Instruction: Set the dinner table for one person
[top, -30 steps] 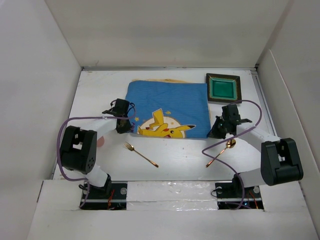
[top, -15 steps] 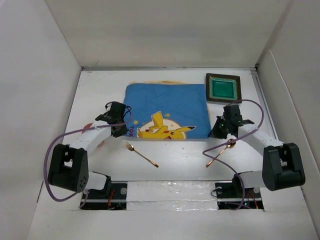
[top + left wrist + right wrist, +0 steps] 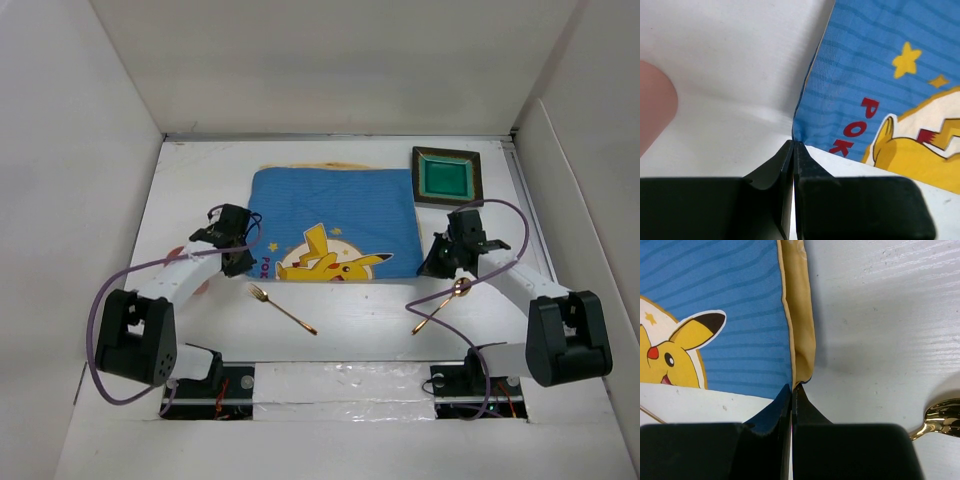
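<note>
Two claws are working one cloth. Left claw (image 3: pixel 793 145) is pinching fully closed on the near-L corner of the blue cartoon placemat (image 3: pixel 335 210). Right claw (image 3: pixel 792 387) is gripping the near-R corner the same way, where the edge is curling over and showing yellow backing.

Step, as judged: spreading/squaring the placemat, first item of the setting. Nothing is sitting on it yet.

Next move, est.: both arms drawing the cloth evenly, matched height, no skew, then letting go. Fork (image 3: pixel 282 307) and spoon (image 3: pixel 440 305) are lying just nearward of the mat, so there's a risk of nudging them.

Bench (image 3: pixel 350 320) is lying flat and matte white, filling the enclosure floor ahead of the arm bases. Green square dish (image 3: pixel 446 176) is resting far-R, just beside the mat. White walls (image 3: pixel 300 60) are closing in three sides.
</note>
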